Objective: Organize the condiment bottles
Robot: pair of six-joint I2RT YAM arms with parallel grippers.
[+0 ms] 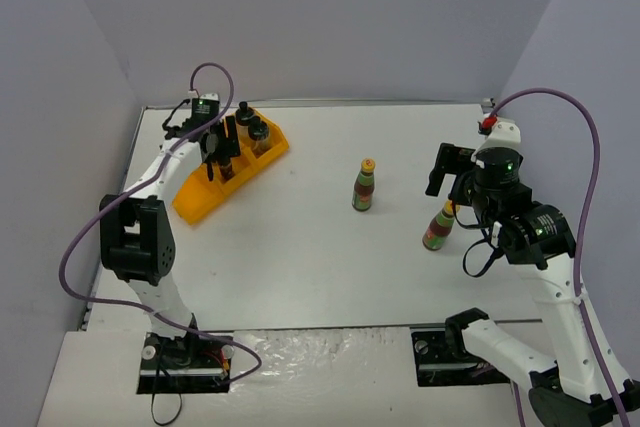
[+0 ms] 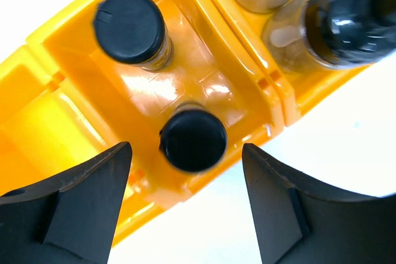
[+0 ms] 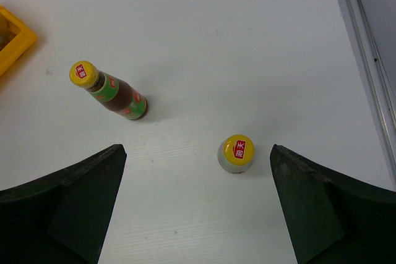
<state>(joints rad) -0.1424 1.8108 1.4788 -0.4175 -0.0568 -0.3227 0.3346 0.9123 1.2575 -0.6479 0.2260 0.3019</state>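
Condiment bottles (image 1: 364,187) all stand upright, caps skyward; left tool (image 2: 185,153) and right tool (image 3: 198,149) gape open, holding nothing.

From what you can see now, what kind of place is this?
Probably a robot lab bench: a white table boxed in by plain grey walls, with a left arm and right arm bolted at its near edge.
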